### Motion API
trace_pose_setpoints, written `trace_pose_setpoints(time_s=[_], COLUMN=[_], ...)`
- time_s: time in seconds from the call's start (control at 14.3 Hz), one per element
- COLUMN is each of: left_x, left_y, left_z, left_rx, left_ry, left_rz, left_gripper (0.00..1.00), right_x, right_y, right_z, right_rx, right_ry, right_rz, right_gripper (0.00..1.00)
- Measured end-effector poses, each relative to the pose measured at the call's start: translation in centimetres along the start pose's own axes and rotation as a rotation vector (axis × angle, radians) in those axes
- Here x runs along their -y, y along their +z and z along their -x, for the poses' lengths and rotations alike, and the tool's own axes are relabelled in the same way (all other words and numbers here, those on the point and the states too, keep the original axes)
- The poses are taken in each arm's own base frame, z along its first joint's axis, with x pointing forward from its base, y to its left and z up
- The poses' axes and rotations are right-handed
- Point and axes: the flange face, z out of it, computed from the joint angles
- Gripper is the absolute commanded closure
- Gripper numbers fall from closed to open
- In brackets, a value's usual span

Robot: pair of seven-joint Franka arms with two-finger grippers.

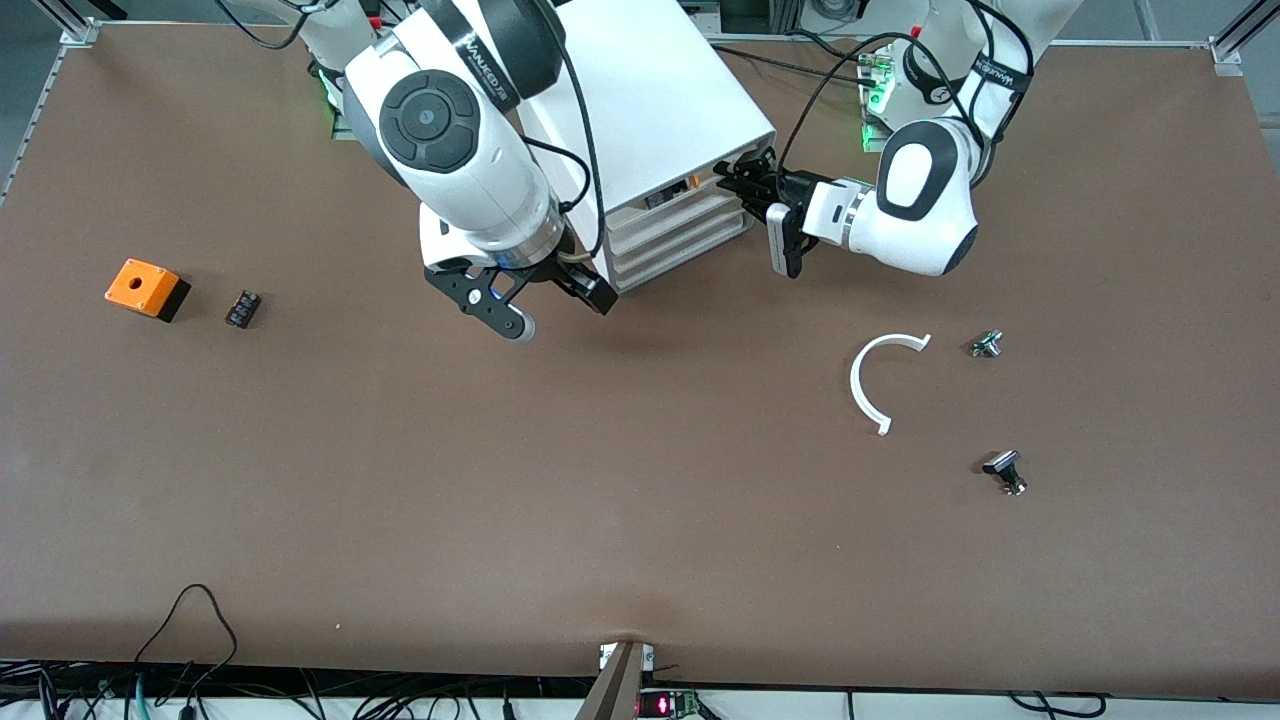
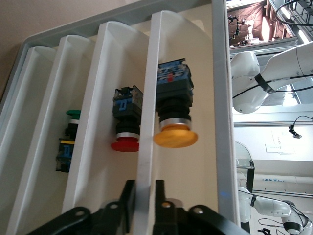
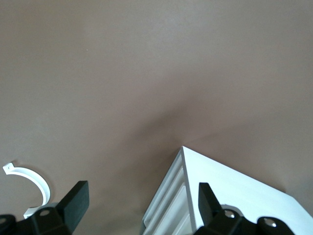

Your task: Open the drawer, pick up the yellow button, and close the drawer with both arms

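White plastic, the top drawer (image 2: 146, 161) has its front lip between the closing fingers of the left end effector (image 2: 145, 196). A straight, level pull along the runners should keep it from jamming. The yellow-capped button (image 2: 175, 115) lies in this drawer; the next one down holds a red-capped button (image 2: 126, 122), and a green one (image 2: 68, 142) lies lower. The cabinet (image 1: 640, 100) stands on the tabletop (image 1: 600, 500). The right end effector (image 1: 520, 290) waits wide open and empty beside the cabinet's corner.
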Motion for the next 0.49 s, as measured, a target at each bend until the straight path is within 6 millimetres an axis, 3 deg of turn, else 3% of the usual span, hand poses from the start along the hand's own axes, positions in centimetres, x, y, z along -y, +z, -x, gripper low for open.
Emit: trace_pose_setpoints(time_s=[0.28, 0.49], left_x=[0.8, 3.1], left_y=[-1.0, -5.8], left_z=[0.2, -0.9], left_rx=[-0.021, -0.037], left_ry=[0.002, 0.023], left_rz=[0.0, -0.045], left_gripper=[1.0, 1.0], right_x=[0.5, 0.8], right_y=[0.1, 0.0], right_z=[0.7, 0.6], right_rx=[-0.002, -0.01], right_ry=[0.012, 0.012], right_rz=[-0.011, -0.039], right_gripper=[0.01, 0.01])
